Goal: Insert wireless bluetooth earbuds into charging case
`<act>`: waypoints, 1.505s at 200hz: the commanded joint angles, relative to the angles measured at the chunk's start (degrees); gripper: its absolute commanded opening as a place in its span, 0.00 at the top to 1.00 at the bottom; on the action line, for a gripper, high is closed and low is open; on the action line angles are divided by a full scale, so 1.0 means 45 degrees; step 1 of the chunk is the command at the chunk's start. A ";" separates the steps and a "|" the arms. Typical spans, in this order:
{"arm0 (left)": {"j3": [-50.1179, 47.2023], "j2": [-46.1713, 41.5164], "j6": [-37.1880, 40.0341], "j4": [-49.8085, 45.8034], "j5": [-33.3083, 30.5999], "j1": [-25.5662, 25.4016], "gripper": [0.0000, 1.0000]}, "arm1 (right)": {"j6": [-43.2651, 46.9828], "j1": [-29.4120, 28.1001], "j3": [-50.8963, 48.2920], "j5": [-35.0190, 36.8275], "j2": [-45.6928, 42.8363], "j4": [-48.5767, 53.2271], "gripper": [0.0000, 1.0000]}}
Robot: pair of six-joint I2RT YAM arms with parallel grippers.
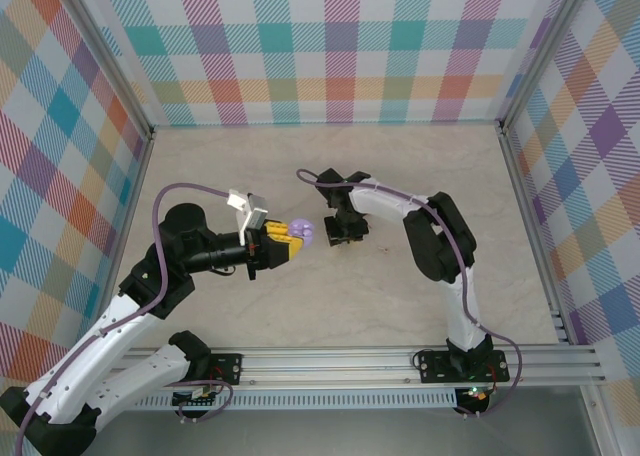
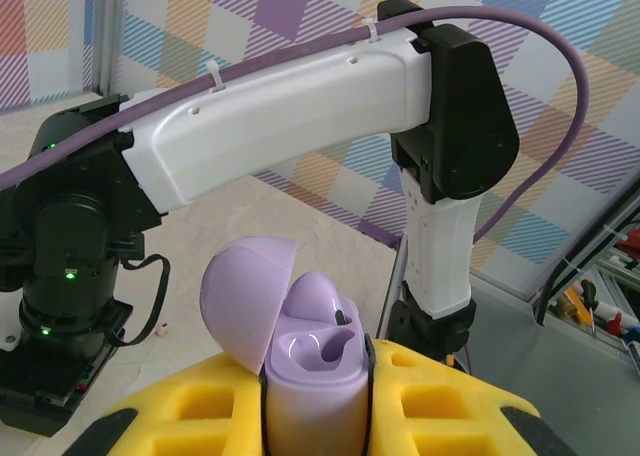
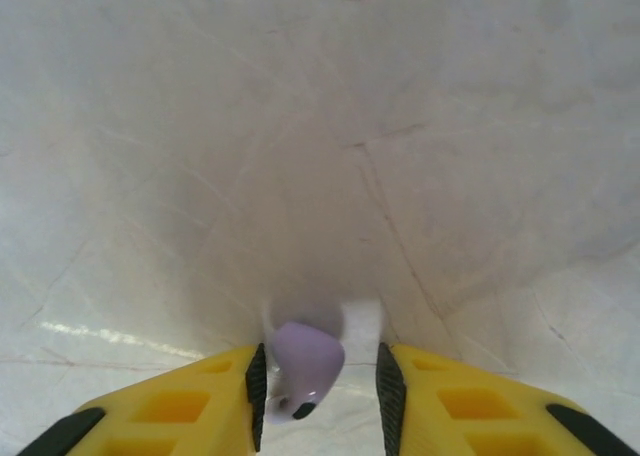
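The left end effector (image 1: 289, 239) pinches an open purple charging case (image 2: 310, 381) between its yellow fingers (image 2: 440, 401). The lid (image 2: 245, 291) tilts left, with one purple earbud (image 2: 318, 298) seated inside. Behind the case looms the right arm (image 2: 300, 106) with its purple cable (image 2: 560, 66), in front of plaid walls (image 1: 330, 46). To the right, the right end effector (image 3: 320, 381) points down at the marbled desk (image 3: 300, 126), its fingers narrowly spread around a second purple earbud (image 3: 305, 361). They do not grip it yet.
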State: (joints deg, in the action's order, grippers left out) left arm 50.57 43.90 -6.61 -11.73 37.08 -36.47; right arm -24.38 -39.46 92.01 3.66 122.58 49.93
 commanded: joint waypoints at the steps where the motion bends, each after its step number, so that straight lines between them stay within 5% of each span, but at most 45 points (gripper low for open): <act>1: 0.0111 -0.0029 -0.0123 0.0545 0.0320 -0.0118 0.92 | -0.1185 -0.0112 -0.0270 -0.0005 -0.0348 -0.0241 0.65; 72: 0.0013 -0.0127 -0.0127 0.0540 0.0313 -0.0109 0.92 | -0.2101 -0.0272 0.0031 0.0001 0.0175 -0.0725 0.71; 301: 0.0012 -0.0166 -0.0200 0.0572 0.0197 -0.0119 0.92 | 0.0272 -0.0742 0.1410 0.0920 0.1102 0.0917 0.70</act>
State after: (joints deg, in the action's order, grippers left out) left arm 50.46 43.75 -6.63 -11.73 37.06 -36.47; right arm -23.42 -42.54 97.30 7.05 125.86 51.16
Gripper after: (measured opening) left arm 0.220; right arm 0.308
